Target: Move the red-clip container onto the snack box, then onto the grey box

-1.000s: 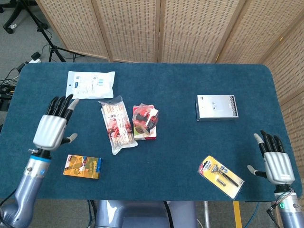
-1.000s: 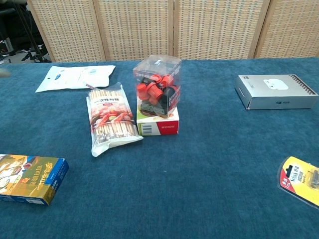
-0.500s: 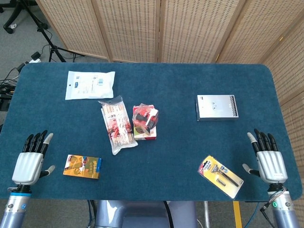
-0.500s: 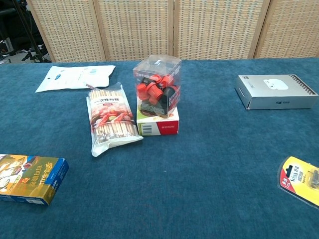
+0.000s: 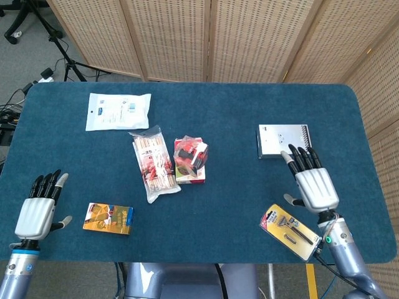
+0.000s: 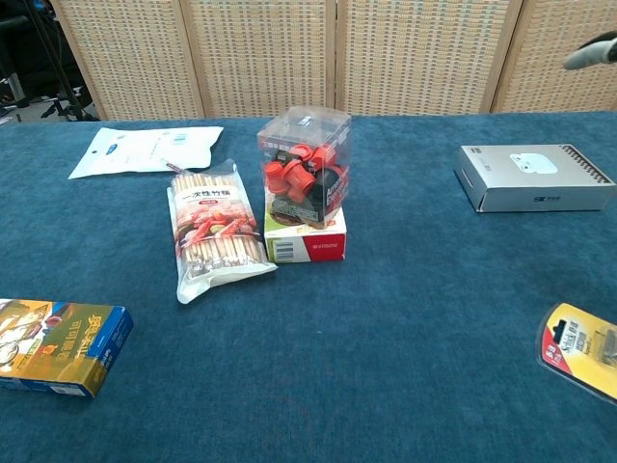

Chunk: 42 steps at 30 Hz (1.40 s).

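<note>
Presently the red-clip container (image 6: 305,164) stands atop the snack box (image 6: 307,238), well left of the grey box (image 5: 284,141). Right hand (image 5: 313,184), fingers spread, hovers apparently just beside the grey box; left hand (image 5: 38,210) empty, fingers apart.

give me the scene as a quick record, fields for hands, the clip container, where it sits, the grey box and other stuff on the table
left hand: open, low at the near left table edge, holds nothing
right hand: open, fingers spread, raised just in front of the grey box
red-clip container: clear, upright, full of red clips
sits on: snack box, mid table
grey box: far right, nothing on top
task stage: first placement looks done, second not yet
other items: skewer packet; white pouch; orange box; razor pack
</note>
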Tool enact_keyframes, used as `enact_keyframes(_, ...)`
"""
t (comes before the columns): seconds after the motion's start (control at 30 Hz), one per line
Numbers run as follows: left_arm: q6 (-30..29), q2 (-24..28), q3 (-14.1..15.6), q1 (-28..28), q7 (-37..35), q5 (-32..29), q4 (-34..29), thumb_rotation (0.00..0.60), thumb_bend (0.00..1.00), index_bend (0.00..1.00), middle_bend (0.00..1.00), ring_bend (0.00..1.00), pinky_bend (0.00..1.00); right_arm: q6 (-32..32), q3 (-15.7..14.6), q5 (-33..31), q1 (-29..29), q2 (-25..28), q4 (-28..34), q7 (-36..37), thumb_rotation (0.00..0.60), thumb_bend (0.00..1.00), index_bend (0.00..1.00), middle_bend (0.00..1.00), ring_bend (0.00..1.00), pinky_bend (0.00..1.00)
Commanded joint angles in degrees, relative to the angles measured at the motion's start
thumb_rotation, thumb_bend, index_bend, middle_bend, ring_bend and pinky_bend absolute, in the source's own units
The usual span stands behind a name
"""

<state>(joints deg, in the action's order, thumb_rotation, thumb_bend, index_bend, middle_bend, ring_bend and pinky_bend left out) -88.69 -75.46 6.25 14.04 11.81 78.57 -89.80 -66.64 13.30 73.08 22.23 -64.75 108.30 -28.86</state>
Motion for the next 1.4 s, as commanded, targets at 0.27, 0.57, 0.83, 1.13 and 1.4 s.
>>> enact_keyframes(0.27, 2.49, 0.04, -2.41, -0.96, -2.19, -0.42, 1.66, 0.6, 0.09, 0.0, 0.0, 0.0, 0.0, 12.25, 8.29, -51.18, 30.57, 3.57, 8.15, -20.65, 0.6, 0.18, 0.02, 0.0, 0.0, 0.0)
enact_keyframes(0.57, 5.5, -0.05, -4.19, -1.14, -4.4, -1.43, 3.2, 0.6, 0.09, 0.0, 0.0, 0.0, 0.0, 7.61, 8.8, -68.27, 43.78, 0.84, 7.12, -26.51, 0.6, 0.18, 0.02, 0.0, 0.0, 0.0)
enact_keyframes(0.83, 6.33, 0.1, -5.06, -1.59, -5.56, -0.94, 3.56, 0.6, 0.09, 0.0, 0.0, 0.0, 0.0, 6.88, 7.99, -71.24, 49.09, -2.46, 6.69, -26.84, 0.6, 0.18, 0.02, 0.0, 0.0, 0.0)
enact_keyframes(1.13, 7.39, 0.31, -5.57, -1.86, -6.85, -0.3, 3.58, 0.6, 0.09, 0.0, 0.0, 0.0, 0.0, 9.28, 6.63, -73.01, 53.54, -7.81, 1.79, -26.32, 0.6, 0.18, 0.02, 0.0, 0.0, 0.0)
enact_keyframes(1.4, 9.41, -0.17, -5.84, -1.7, -7.48, -0.33, 4.37, 0.6, 0.09, 0.0, 0.0, 0.0, 0.0, 13.95, 6.41, -70.64, 56.16, -12.78, -6.67, -23.77, 0.6, 0.18, 0.02, 0.0, 0.0, 0.0)
